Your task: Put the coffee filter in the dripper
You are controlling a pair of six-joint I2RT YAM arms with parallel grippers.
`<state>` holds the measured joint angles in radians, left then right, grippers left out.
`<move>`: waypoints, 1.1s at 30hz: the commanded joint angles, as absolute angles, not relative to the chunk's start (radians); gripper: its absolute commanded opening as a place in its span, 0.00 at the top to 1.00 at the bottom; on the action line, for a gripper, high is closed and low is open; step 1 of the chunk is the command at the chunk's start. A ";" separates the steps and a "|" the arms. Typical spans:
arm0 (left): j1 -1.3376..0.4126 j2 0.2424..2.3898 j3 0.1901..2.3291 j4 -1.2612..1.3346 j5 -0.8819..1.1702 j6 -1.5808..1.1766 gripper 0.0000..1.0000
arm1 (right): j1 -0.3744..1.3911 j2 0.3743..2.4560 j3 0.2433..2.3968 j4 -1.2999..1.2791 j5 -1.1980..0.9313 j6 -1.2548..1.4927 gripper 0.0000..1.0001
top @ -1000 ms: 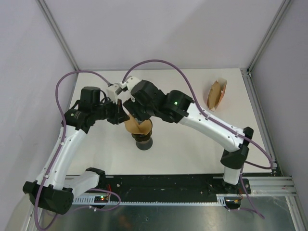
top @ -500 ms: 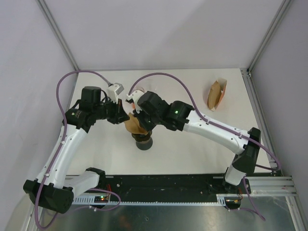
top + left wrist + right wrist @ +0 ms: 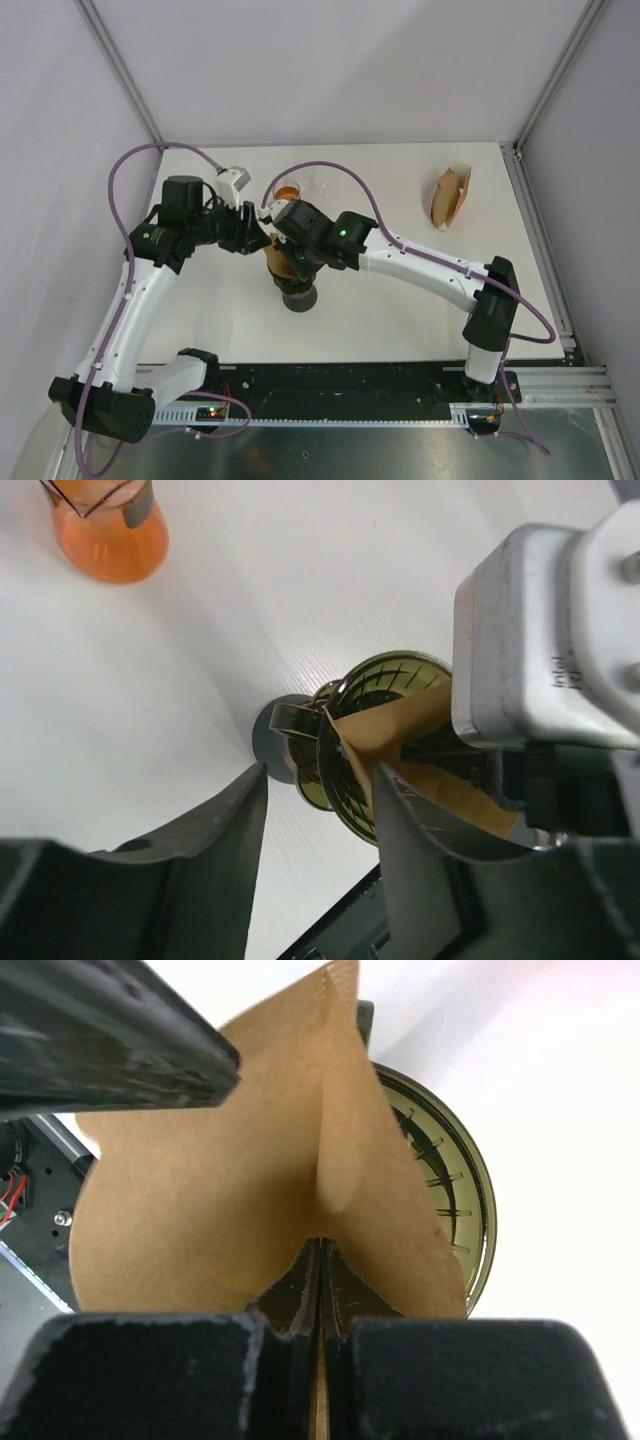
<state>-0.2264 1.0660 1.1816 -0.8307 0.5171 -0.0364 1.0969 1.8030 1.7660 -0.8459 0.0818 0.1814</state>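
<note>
The brown paper coffee filter stands half folded over the mouth of the dark glass dripper, which sits on its base in the middle of the table. My right gripper is shut on the filter's lower edge. Seen from above, the right gripper hangs over the dripper with the filter beneath it. My left gripper is open; its right finger stands beside the filter, with part of the dripper and the table showing between the fingers. From above, the left gripper is just left of the filter.
A glass flask of orange liquid stands right behind the two grippers. A cardboard holder with more brown filters sits at the back right. The black base rail runs along the near edge.
The right gripper has shut on the filter and its arm has come down over the dripper. The left gripper has opened and let go of the filter.
</note>
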 commanded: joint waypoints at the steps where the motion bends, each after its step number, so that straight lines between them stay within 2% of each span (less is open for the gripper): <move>1: -0.191 1.044 1.249 -0.802 0.539 -0.038 0.45 | 1.089 1.815 1.820 -0.894 0.113 0.199 1.00; 9: -0.077 0.997 1.312 -0.801 0.547 -0.018 0.21 | 1.101 1.921 1.972 -1.004 0.141 0.153 1.00; 14: 0.010 0.970 1.305 -0.801 0.530 -0.008 0.14 | 1.104 1.990 2.080 -1.089 0.165 0.153 1.00; 21: 0.142 0.973 1.288 -0.784 0.535 0.013 0.12 | 1.122 2.068 2.194 -1.200 0.165 0.129 1.00; 33: 0.228 0.972 1.264 -0.743 0.536 0.045 0.11 | 1.133 2.209 2.305 -1.319 0.215 0.101 1.00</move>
